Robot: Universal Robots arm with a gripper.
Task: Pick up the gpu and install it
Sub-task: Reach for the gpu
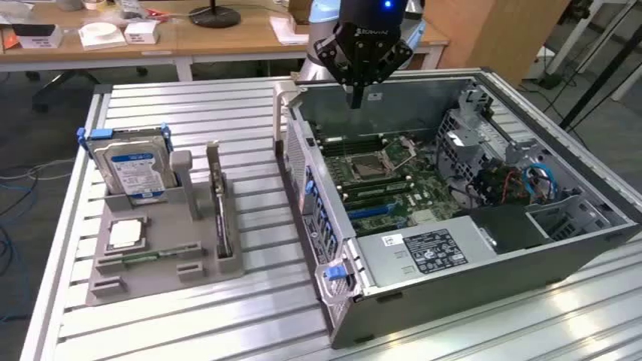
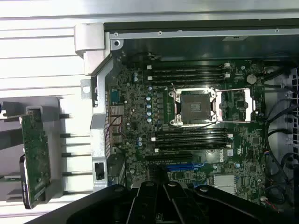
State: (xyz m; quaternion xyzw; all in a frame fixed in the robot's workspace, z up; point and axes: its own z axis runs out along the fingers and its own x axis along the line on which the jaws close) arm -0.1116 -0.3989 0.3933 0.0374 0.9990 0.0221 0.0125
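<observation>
The gpu [image 1: 219, 214] is a thin card standing on edge in a slot of the grey holder [image 1: 150, 259], at the exterior view's left of the open computer case [image 1: 561, 259]. Its silver bracket points up at the far end. In the wrist view the gpu [image 2: 35, 149] shows a green circuit face beside the case wall. My gripper [image 1: 356, 100] hangs above the far part of the case, over the motherboard [image 1: 386, 184], well away from the gpu. Its fingers are shut with nothing between them. In the wrist view the gripper [image 2: 158, 184] is over the board's slots.
The holder also carries an upright hard drive [image 1: 135, 169] with a blue label and a small square processor chip [image 1: 125, 235]. The motherboard has an open CPU socket [image 2: 195, 108], memory slots and a blue expansion slot [image 2: 182, 165]. Desks stand beyond the slatted table [image 1: 201, 316].
</observation>
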